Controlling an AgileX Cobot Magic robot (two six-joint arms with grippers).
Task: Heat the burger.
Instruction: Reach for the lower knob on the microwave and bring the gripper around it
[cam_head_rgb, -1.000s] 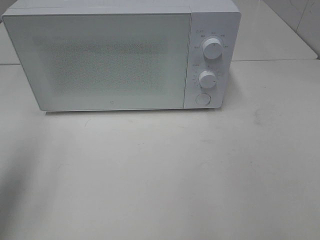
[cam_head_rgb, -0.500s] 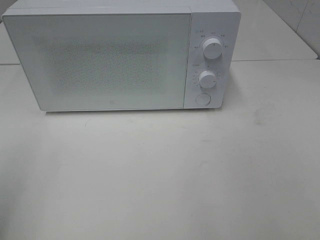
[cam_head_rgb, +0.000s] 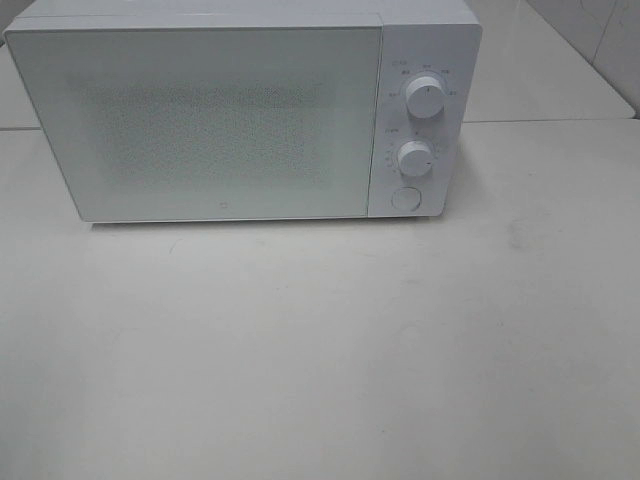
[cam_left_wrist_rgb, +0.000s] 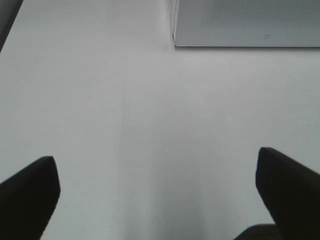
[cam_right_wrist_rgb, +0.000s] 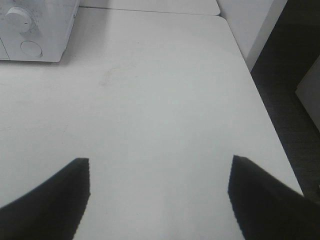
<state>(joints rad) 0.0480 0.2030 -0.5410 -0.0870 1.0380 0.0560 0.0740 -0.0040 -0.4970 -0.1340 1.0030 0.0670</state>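
left tool wide, empty | right tool wide, empty | microwave ahead, door shut | burger unseen (perhaps inside) | parked over counter, probably keeping off door swing

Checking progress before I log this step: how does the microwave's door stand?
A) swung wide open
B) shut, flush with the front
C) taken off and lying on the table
B: in the high view the microwave door lies flush beside the control panel, with no gap showing.
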